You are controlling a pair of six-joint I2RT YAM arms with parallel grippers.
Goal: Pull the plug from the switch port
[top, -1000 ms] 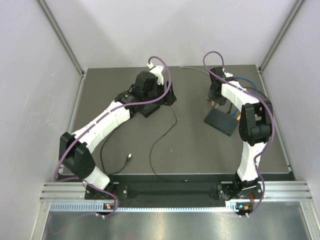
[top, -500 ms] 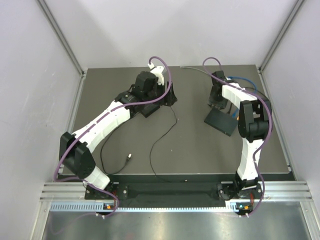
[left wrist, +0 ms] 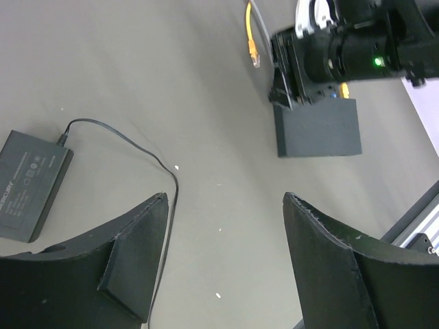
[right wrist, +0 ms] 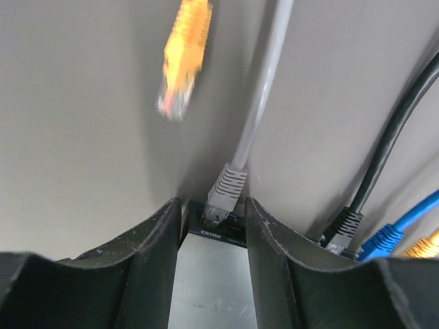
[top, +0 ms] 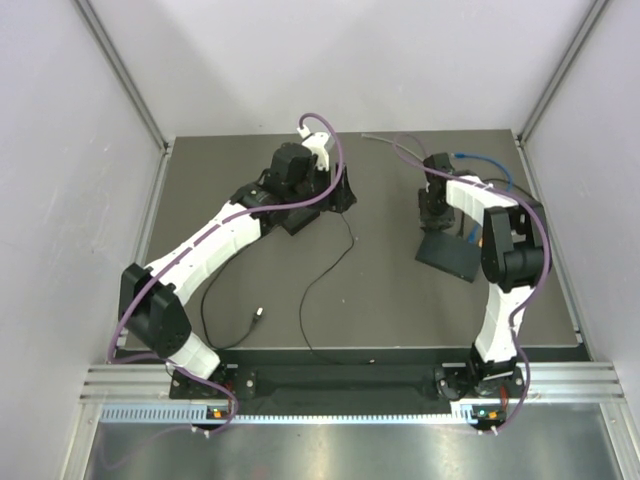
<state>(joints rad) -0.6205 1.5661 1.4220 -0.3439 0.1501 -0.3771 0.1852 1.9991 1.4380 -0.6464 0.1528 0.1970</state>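
Right gripper point(right wrist: 212, 205): newly lowered, fingers narrowing astride grey plug point(right wrist: 224, 190) in switch point(right wrist: 212, 281); pull imminent. Left gripper point(left wrist: 225, 200): wide, empty.

The plug point(right wrist: 223, 194) is grey, the switch box point(left wrist: 317, 130) black, the blurred connector point(right wrist: 182, 58) seemingly orange.

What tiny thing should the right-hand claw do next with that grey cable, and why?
Probably close the right gripper on the grey plug, then draw it straight back. Its fingers stand either side of the plug, which sits in the switch port, and a gap shows beside it, so it does not look gripped yet.
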